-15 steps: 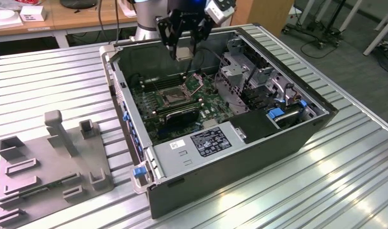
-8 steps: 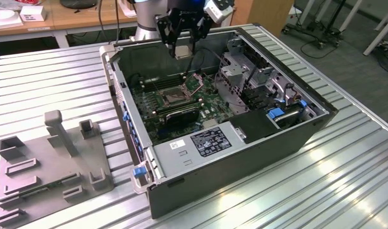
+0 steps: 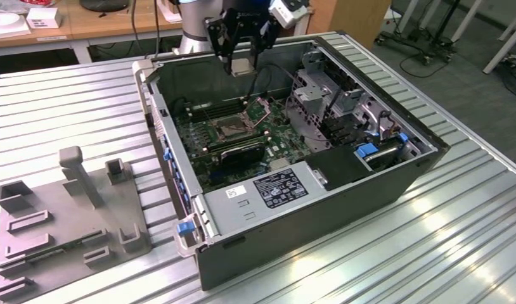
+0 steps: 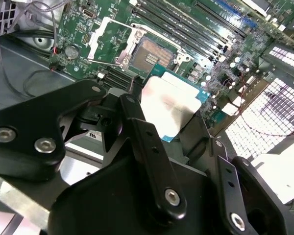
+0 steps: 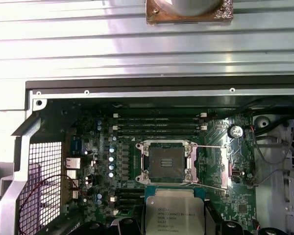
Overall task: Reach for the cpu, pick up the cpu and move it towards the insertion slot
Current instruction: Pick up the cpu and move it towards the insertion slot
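Silvery metal marks the face of the cpu (image 4: 170, 105), which hangs clamped between the black fingers (image 4: 146, 147) of the gripper (image 3: 240, 66), its thin teal rim showing at the edges in both wrist views. In the exterior view the gripper holds the chip in the air above the far end of the open computer case (image 3: 393, 190), well clear of the green motherboard (image 3: 209, 136) below. The insertion slot (image 5: 166, 161) lies open on that board, a dark square inside a shiny metal frame, with its retention lever (image 5: 213, 147) swung aside; in the first wrist view the chip's edge sits just short of the slot's frame. Long black memory slots (image 5: 159, 125) run beside the socket. The case lies on its side on a ribbed metal bench (image 3: 63, 101), and a grey plastic fixture block (image 3: 68, 218) stands on the bench at the exterior view's left, apart from the case.
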### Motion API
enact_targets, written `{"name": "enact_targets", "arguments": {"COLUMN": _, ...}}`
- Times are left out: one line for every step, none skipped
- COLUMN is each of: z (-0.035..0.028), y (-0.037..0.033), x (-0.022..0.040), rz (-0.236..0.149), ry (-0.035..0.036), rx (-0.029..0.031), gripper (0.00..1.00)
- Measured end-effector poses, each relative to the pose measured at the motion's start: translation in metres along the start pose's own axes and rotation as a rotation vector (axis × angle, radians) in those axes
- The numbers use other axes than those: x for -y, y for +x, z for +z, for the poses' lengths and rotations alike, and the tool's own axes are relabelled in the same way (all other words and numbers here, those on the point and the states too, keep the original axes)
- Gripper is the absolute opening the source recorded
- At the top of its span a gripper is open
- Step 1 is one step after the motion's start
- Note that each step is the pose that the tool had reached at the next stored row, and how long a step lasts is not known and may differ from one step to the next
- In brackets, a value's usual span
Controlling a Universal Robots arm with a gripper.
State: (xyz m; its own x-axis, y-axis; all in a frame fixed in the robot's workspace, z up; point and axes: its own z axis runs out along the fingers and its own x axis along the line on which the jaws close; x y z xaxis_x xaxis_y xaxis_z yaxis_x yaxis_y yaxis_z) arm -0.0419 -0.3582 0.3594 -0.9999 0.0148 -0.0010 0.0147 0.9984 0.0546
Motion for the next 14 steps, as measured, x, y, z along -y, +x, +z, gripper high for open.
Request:
{"name": "enact_targets", "arguments": {"z": 0.0, "y": 0.0, "x": -0.0003, "rz": 0.0, "ry": 0.0, "rx": -0.0001, "gripper": 0.55}}
{"name": "enact_targets", "arguments": {"z": 0.0, "y": 0.0, "x": -0.0005, "rz": 0.0, "ry": -0.0001, "rx": 0.0, "gripper": 0.55}}
{"name": "enact_targets", "arguments": {"z": 0.0001, "y": 0.0001, "x": -0.001, "rz": 0.0, "ry": -0.0001, "rx": 0.0, "gripper": 0.55}}
{"name": "enact_targets", "arguments": {"z": 0.0001, "y": 0.0001, "x": -0.0015, "rz": 0.0, "ry": -0.0001, "rx": 0.0, "gripper": 0.55}}
{"name": "enact_targets", "arguments": {"z": 0.0001, "y": 0.0001, "x": -0.002, "rz": 0.0, "ry": -0.0001, "rx": 0.0, "gripper": 0.55}}
{"name": "enact_targets", "arguments": {"z": 0.0001, "y": 0.0001, "x": -0.0024, "rz": 0.0, "ry": 0.0, "rx": 0.0, "gripper": 0.55}}
{"name": "enact_targets", "arguments": {"z": 0.0002, "y": 0.0001, "x": -0.0028, "rz": 0.0, "ry": -0.0001, "rx": 0.0, "gripper": 0.55}}
{"name": "enact_targets", "arguments": {"z": 0.0002, "y": 0.0001, "x": -0.0032, "rz": 0.0, "ry": -0.0001, "rx": 0.0, "gripper": 0.55}}
{"name": "enact_targets", "arguments": {"z": 0.0002, "y": 0.0001, "x": -0.0033, "rz": 0.0, "ry": 0.0, "rx": 0.0, "gripper": 0.55}}
{"name": "enact_targets", "arguments": {"z": 0.0002, "y": 0.0001, "x": -0.0033, "rz": 0.0, "ry": -0.0001, "rx": 0.0, "gripper": 0.55}}
{"name": "enact_targets", "arguments": {"z": 0.0002, "y": 0.0001, "x": -0.0038, "rz": 0.0, "ry": 0.0, "rx": 0.0, "gripper": 0.55}}
{"name": "enact_targets", "arguments": {"z": 0.0002, "y": 0.0001, "x": -0.0041, "rz": 0.0, "ry": -0.0001, "rx": 0.0, "gripper": 0.55}}
{"name": "enact_targets", "arguments": {"z": 0.0002, "y": 0.0001, "x": -0.0042, "rz": 0.0, "ry": -0.0001, "rx": 0.0, "gripper": 0.55}}
{"name": "enact_targets", "arguments": {"z": 0.0002, "y": 0.0001, "x": -0.0042, "rz": 0.0, "ry": 0.0, "rx": 0.0, "gripper": 0.55}}
